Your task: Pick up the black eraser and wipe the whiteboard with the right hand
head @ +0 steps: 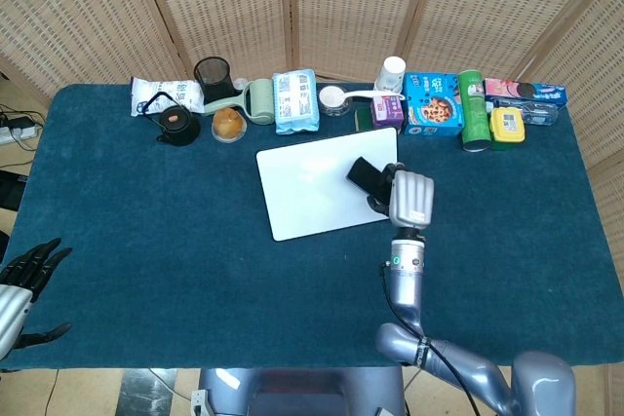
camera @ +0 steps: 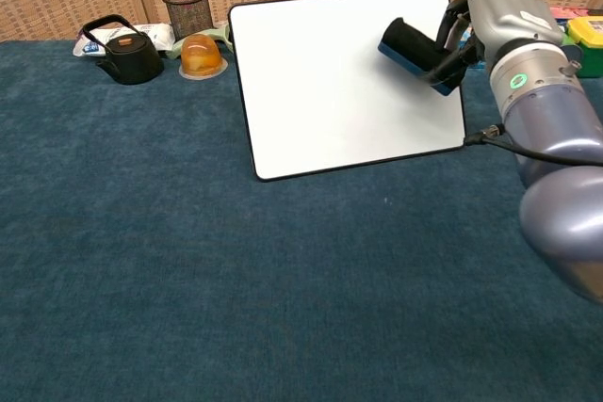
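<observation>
The whiteboard [head: 312,187] [camera: 320,91] leans at a slant on the blue cloth near the table's middle. My right hand [head: 408,198] [camera: 499,16] grips the black eraser [head: 368,178] [camera: 411,44] over the board's right part, with the eraser tilted and sticking out to the left of the fingers. Whether the eraser touches the board I cannot tell. My left hand [head: 21,278] hovers at the table's near left edge, fingers spread, holding nothing.
Along the back edge stand a black teapot [head: 175,125] [camera: 122,54], a mesh cup [head: 212,73], an orange jelly cup [head: 228,125] [camera: 201,56], a wipes pack [head: 295,100], a blue box [head: 433,104] and a green can [head: 474,109].
</observation>
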You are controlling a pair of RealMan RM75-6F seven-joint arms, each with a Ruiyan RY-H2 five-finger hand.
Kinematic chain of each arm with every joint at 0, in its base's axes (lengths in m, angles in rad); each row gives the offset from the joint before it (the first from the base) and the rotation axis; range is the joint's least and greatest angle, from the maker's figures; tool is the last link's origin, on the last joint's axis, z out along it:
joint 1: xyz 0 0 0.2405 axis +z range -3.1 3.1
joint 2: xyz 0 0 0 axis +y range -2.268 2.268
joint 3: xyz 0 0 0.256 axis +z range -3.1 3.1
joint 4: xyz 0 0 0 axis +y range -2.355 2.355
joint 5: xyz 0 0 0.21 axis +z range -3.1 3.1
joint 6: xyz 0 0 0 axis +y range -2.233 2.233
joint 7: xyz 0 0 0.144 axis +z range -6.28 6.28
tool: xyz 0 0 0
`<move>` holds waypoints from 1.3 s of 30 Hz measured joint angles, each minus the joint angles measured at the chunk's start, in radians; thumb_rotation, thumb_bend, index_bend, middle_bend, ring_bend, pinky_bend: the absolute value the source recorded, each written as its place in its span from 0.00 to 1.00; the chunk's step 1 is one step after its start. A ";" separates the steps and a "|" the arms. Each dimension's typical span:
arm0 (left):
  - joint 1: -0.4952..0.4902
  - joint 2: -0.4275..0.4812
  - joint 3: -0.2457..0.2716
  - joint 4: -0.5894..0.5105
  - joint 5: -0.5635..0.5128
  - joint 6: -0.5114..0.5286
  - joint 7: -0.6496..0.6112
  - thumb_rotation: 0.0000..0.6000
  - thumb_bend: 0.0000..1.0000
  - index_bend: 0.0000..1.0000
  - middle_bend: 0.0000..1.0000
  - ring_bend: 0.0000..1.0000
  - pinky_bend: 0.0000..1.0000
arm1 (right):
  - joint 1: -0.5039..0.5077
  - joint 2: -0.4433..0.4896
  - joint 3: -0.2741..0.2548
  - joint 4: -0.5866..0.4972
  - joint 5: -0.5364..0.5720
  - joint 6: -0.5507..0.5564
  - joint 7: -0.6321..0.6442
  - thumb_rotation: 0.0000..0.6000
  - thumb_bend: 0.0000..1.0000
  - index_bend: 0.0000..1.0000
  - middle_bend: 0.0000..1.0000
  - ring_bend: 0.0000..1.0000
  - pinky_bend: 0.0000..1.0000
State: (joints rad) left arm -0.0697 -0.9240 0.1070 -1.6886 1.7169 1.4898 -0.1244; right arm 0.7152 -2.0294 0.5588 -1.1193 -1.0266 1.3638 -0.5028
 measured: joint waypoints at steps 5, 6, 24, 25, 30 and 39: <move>0.001 0.002 0.000 0.002 0.003 0.004 -0.007 1.00 0.07 0.00 0.00 0.00 0.10 | 0.019 -0.025 0.022 0.031 0.025 0.012 0.020 1.00 0.49 0.58 0.64 0.67 0.71; 0.001 0.002 0.000 0.003 0.003 0.006 -0.009 1.00 0.07 0.00 0.00 0.00 0.10 | 0.019 -0.026 0.022 0.031 0.027 0.013 0.027 1.00 0.49 0.56 0.62 0.65 0.69; 0.001 0.003 0.000 0.006 0.006 0.010 -0.016 1.00 0.07 0.00 0.00 0.00 0.10 | 0.009 -0.036 -0.064 0.015 -0.018 -0.003 0.099 1.00 0.39 0.31 0.30 0.41 0.54; 0.001 0.004 0.001 0.007 0.007 0.010 -0.017 1.00 0.07 0.00 0.00 0.00 0.10 | 0.008 -0.037 -0.066 0.014 -0.020 0.000 0.103 1.00 0.39 0.31 0.30 0.41 0.54; 0.003 0.003 0.002 0.009 0.011 0.015 -0.020 1.00 0.07 0.00 0.00 0.00 0.10 | 0.000 -0.033 -0.084 0.009 -0.043 0.013 0.115 1.00 0.27 0.25 0.20 0.31 0.45; 0.003 0.002 0.003 0.010 0.014 0.016 -0.019 1.00 0.07 0.00 0.00 0.00 0.10 | -0.009 -0.027 -0.105 0.018 -0.062 0.014 0.115 1.00 0.10 0.18 0.11 0.18 0.28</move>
State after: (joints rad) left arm -0.0663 -0.9221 0.1103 -1.6791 1.7307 1.5053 -0.1437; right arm 0.7062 -2.0568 0.4537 -1.1018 -1.0882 1.3775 -0.3877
